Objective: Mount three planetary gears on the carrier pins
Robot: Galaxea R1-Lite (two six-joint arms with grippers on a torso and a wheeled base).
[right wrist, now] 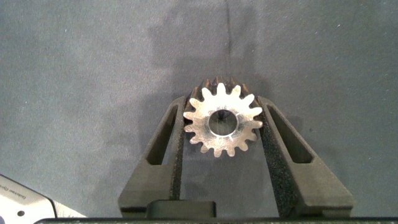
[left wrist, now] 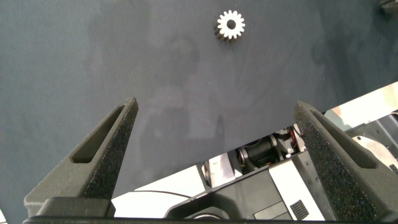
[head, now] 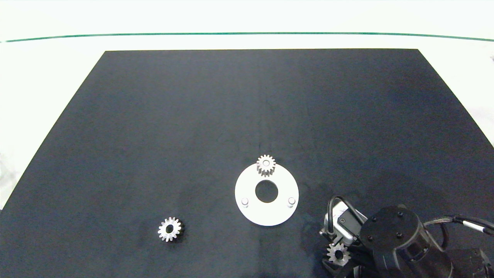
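- The right claw sat at the near right corner of the dark mat, its two grey fingers clamped on the teeth of one planetary gear, the gear's flat face and round centre hole turned up toward the wrist camera.
- In the head view that held gear showed just in front of the dark right arm; whether it touched the mat or hung just above it could not be told from these views.
- The left claw had its fingers spread wide apart and held nothing; it was outside the head view, over the near left edge of the mat.
- A second planetary gear lay flat on the mat, near and to the left of the white disc, well apart from both claws; the left wrist view showed the same gear beyond the open fingers.
- The white disc lay flat near the middle of the mat, with a large round centre hole.
- Two carrier pins stood bare on its near side, one left and one right.
- On the disc's far side the third planetary gear sat flat, apparently over the third pin.
- The mat rested on a pale counter.
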